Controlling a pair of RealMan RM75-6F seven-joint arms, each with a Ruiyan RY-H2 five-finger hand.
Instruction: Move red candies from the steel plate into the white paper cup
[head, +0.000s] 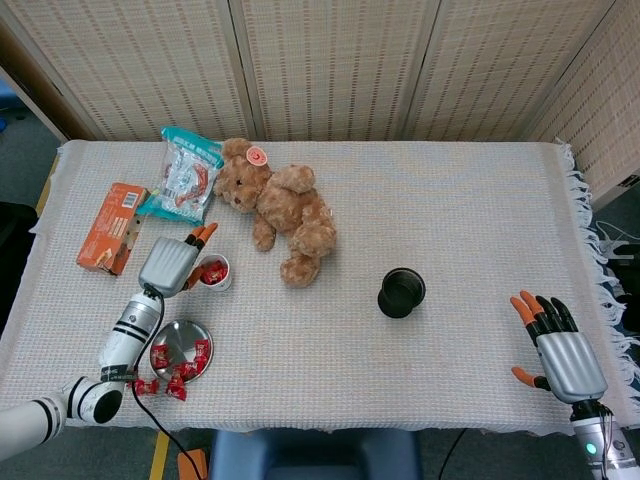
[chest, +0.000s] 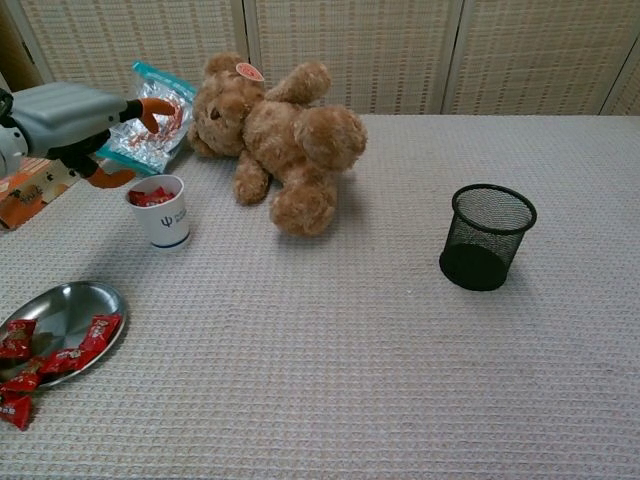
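In the chest view the left hand is cut off by the left edge of the frame, and the right hand does not show there at all. The orange box and the steel plate also run off that edge. In the head view the left hand covers part of the white paper cup.
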